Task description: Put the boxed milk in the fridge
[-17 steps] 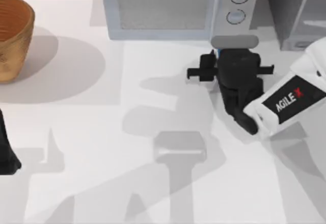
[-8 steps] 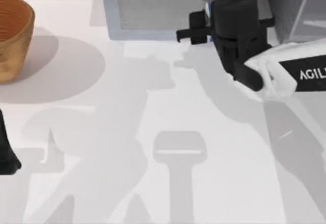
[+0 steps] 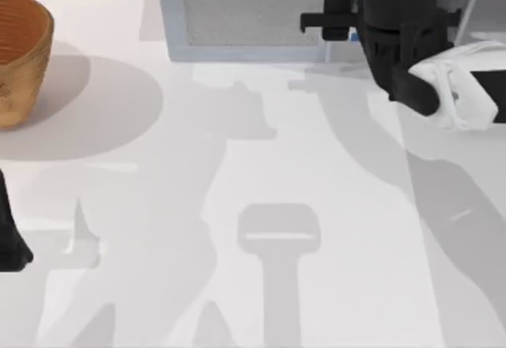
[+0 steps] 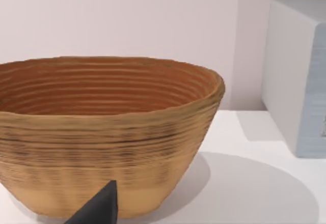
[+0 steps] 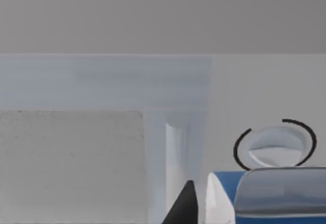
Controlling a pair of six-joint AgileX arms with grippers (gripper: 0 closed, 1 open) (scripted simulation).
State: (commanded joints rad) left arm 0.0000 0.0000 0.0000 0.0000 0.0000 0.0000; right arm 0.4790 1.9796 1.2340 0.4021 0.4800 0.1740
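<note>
The right gripper (image 3: 360, 28) grips the milk (image 5: 265, 196), raised before the microwave (image 3: 245, 12); left fingers unclear.

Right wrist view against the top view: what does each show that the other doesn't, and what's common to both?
Right wrist view alone: the boxed milk close up, its blue top in front of a microwave knob. Top view alone: the wicker basket at the table's left, the parked left arm at the left edge, the fridge at far right, and the right gripper raised over the microwave's right end. Shared: the microwave.
</note>
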